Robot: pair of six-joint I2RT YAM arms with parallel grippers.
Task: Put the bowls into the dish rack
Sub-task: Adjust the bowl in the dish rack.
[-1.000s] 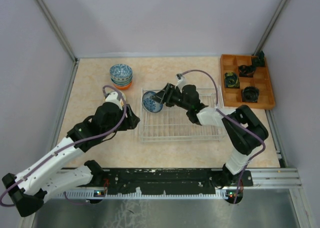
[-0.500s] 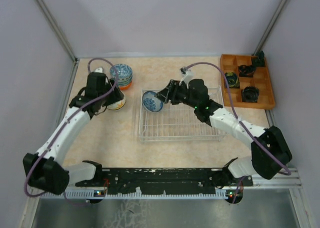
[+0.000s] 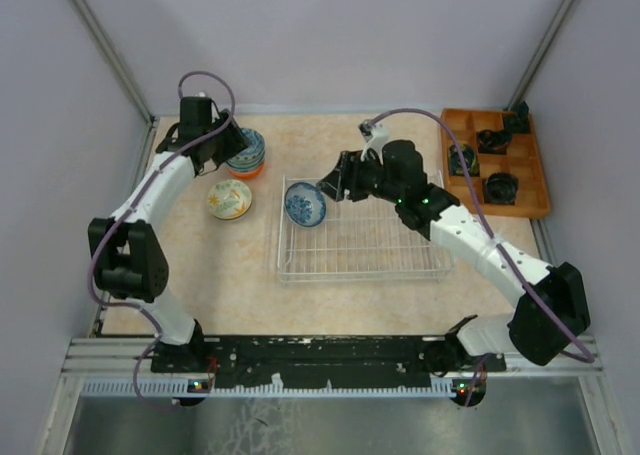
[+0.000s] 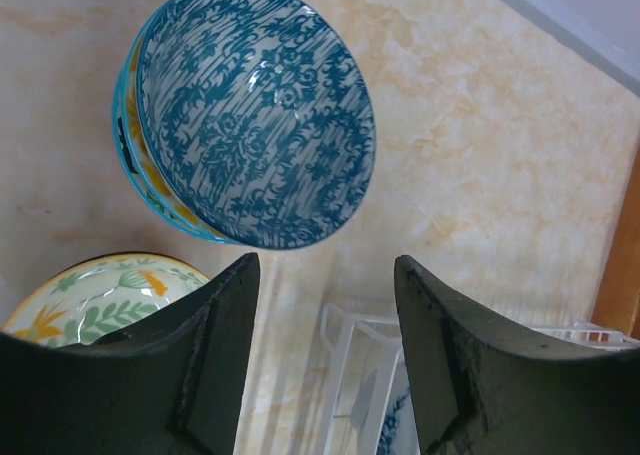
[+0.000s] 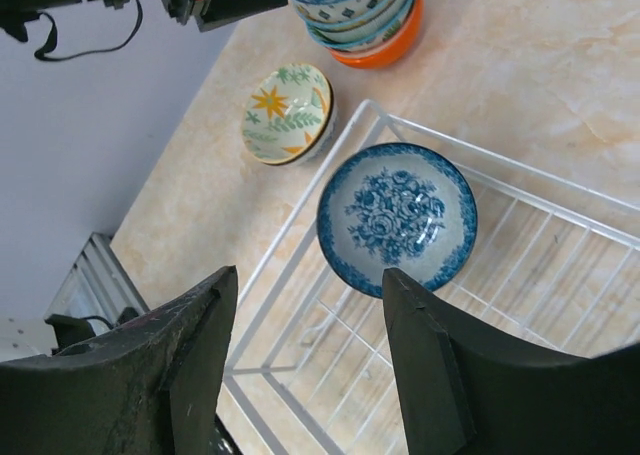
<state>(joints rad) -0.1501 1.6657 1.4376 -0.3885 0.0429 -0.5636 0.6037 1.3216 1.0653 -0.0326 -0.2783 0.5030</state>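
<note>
A stack of blue-patterned bowls with an orange one at the bottom stands at the far left; from the left wrist its top bowl shows at the upper left. My left gripper hovers open just beside that stack, nothing between its fingers. A green-patterned bowl sits on the table left of the dish rack. A blue floral bowl lies in the rack's far-left corner. My right gripper is open just behind it, apart from it.
An orange wooden compartment tray with black items stands at the far right. The rack's white wire rim runs between the floral bowl and the green-patterned bowl. Grey walls close in the table on three sides.
My left arm swung from beside the rack to the far-left stack, leaving the green-patterned bowl on the table. The floral bowl stayed where it was in the rack.
</note>
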